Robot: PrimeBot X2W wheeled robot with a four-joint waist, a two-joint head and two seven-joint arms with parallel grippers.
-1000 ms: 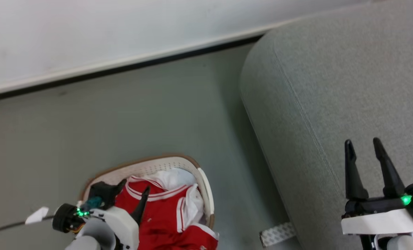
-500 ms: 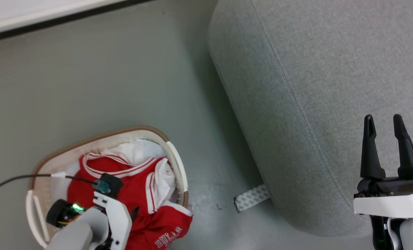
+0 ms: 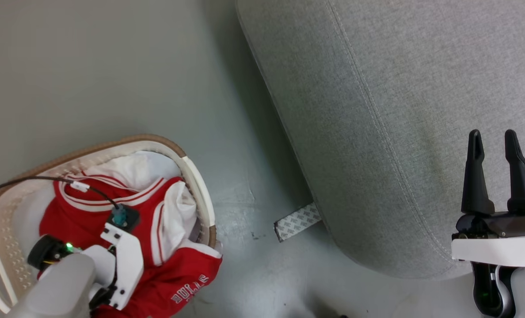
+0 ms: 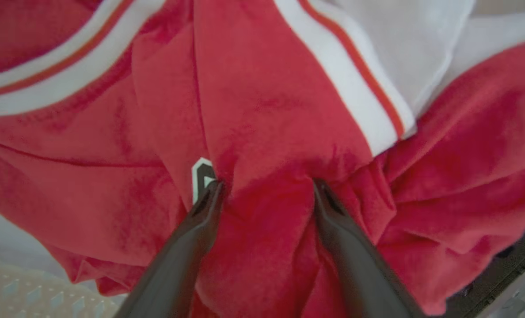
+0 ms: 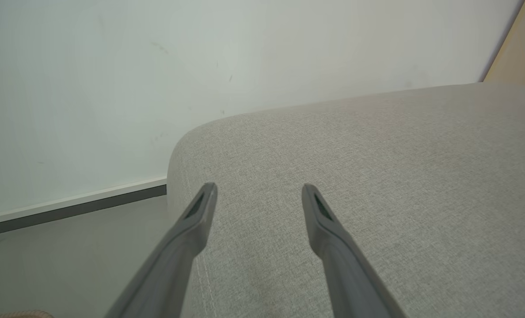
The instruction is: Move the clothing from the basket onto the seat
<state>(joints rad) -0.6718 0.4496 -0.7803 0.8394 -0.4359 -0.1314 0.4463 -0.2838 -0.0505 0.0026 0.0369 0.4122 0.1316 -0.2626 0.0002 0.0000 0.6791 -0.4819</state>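
Observation:
The cream basket [image 3: 197,176] stands on the floor at the lower left of the head view. Red clothing [image 3: 174,274] with white striped trim fills it and hangs over its near rim. My left arm's wrist [image 3: 121,251] points down into the pile. In the left wrist view my left gripper [image 4: 266,185] is open, its fingertips [image 4: 209,198] pressed into the clothing [image 4: 267,101], and a fold of red cloth bulges between them. The big grey seat [image 3: 377,110] is on the right. My right gripper [image 3: 492,134] hovers open over it, holding nothing, seen also as gripper [image 5: 258,187] above the seat [image 5: 399,185].
A patterned strip [image 3: 298,221] lies on the grey floor at the seat's base, between basket and seat. A black cable [image 3: 46,179] runs from my left wrist across the basket. A pale wall with a dark baseboard [image 5: 68,210] stands beyond the seat.
The head camera has tilted down, so basket and seat have shifted in the picture. My left gripper has turned downward and sunk into the clothing. The right gripper stays open over the seat.

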